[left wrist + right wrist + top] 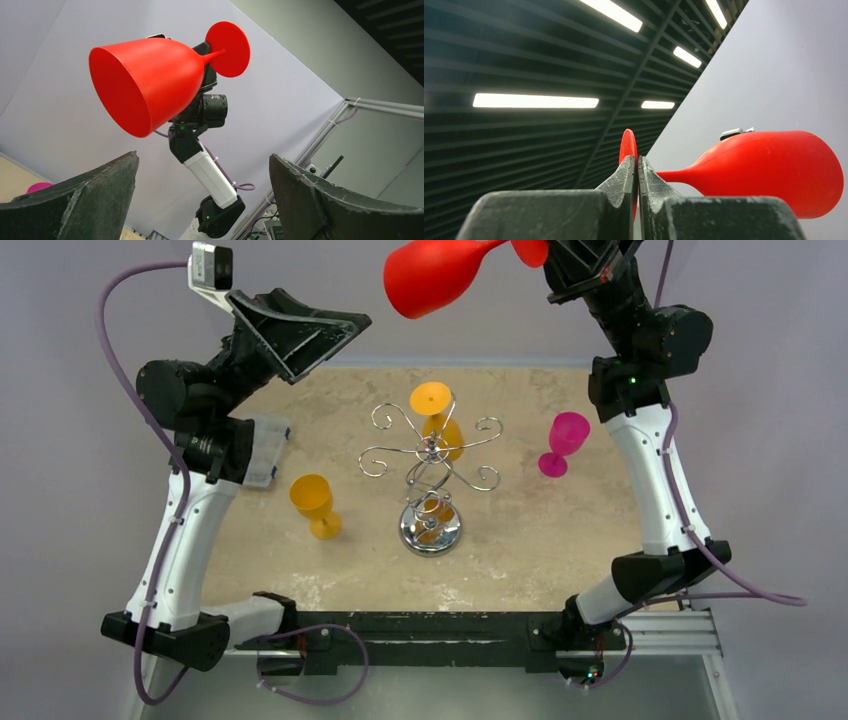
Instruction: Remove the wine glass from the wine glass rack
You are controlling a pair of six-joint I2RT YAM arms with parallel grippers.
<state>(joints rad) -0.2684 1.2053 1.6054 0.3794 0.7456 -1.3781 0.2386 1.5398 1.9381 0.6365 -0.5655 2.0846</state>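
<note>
My right gripper (538, 254) (638, 167) is raised high above the table's back edge, shut on the foot disc of a red wine glass (440, 275) (769, 170). The glass lies sideways in the air, bowl pointing left, well clear of the chrome wine glass rack (430, 455) at the table's centre. An orange wine glass (438, 420) hangs upside down on a rear arm of the rack. My left gripper (330, 348) (204, 157) is lifted at the back left, open and empty, and faces the red wine glass (145, 80), which is apart from it.
A second orange glass (315, 502) stands on the table left of the rack. A magenta glass (563, 440) stands to the rack's right, near my right arm. The rack's round base (431, 528) sits toward the front of the stone-patterned table (540, 540).
</note>
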